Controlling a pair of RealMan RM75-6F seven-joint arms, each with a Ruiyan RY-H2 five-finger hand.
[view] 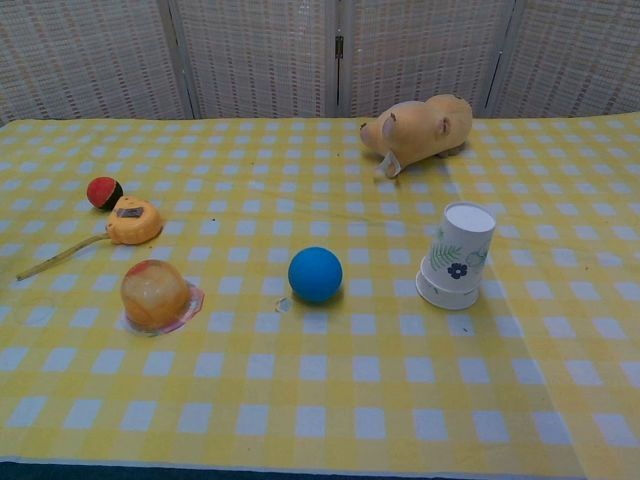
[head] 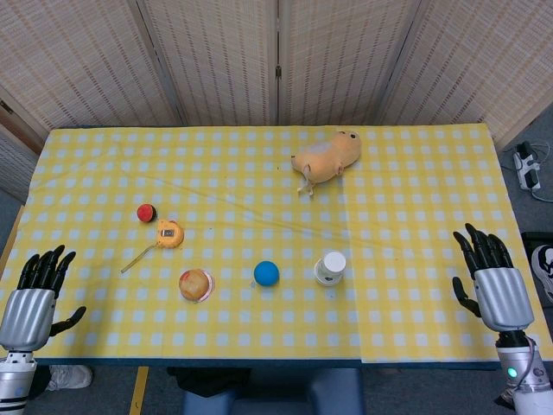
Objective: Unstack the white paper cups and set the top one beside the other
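Note:
The white paper cups [head: 330, 268] stand stacked upside down on the yellow checked table, right of centre near the front; the chest view shows the stack [view: 457, 256] with a blue flower print, the top cup tilted slightly on the lower one. My left hand [head: 36, 292] hovers at the table's front left corner, fingers spread, holding nothing. My right hand [head: 494, 280] is at the front right edge, fingers also spread and empty. Both hands are far from the cups and do not show in the chest view.
A blue ball [head: 266, 273] lies left of the cups. Further left are a clear-wrapped bun [head: 195, 284], an orange tape measure [head: 169, 234] with its tape pulled out, and a small red ball [head: 146, 213]. A tan plush toy [head: 327, 156] lies at the back.

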